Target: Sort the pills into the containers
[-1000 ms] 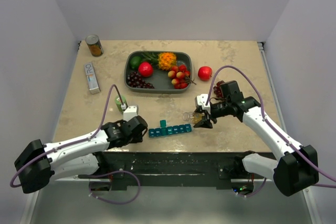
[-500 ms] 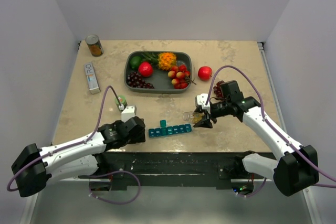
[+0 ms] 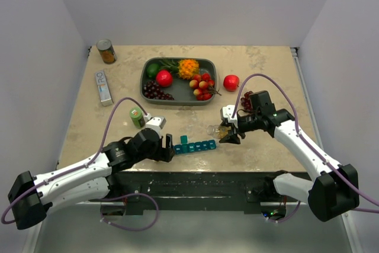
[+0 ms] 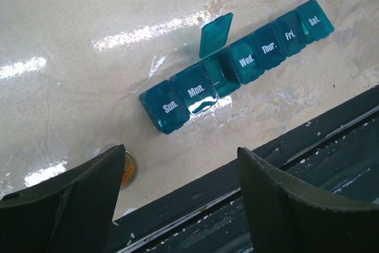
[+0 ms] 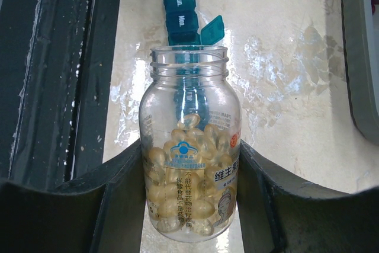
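Left gripper (image 4: 180, 164): fingers spread, empty, beside Sunday end | pill organiser (image 4: 249, 63): lying between the grippers, Tuesday lid (image 4: 215, 34) raised | right gripper (image 3: 228, 136): pinching open pill bottle (image 5: 189, 146) | step: dispensing, probably | next: bottle mouth over open cell, gentle tilt.

Hovers with the left gripper (image 3: 168, 148) just beside one end of the teal pill organiser (image 3: 194, 146), one lid standing up. Holds a clear bottle (image 3: 215, 130) in the right gripper (image 3: 228, 134), just beyond the organiser's other end.
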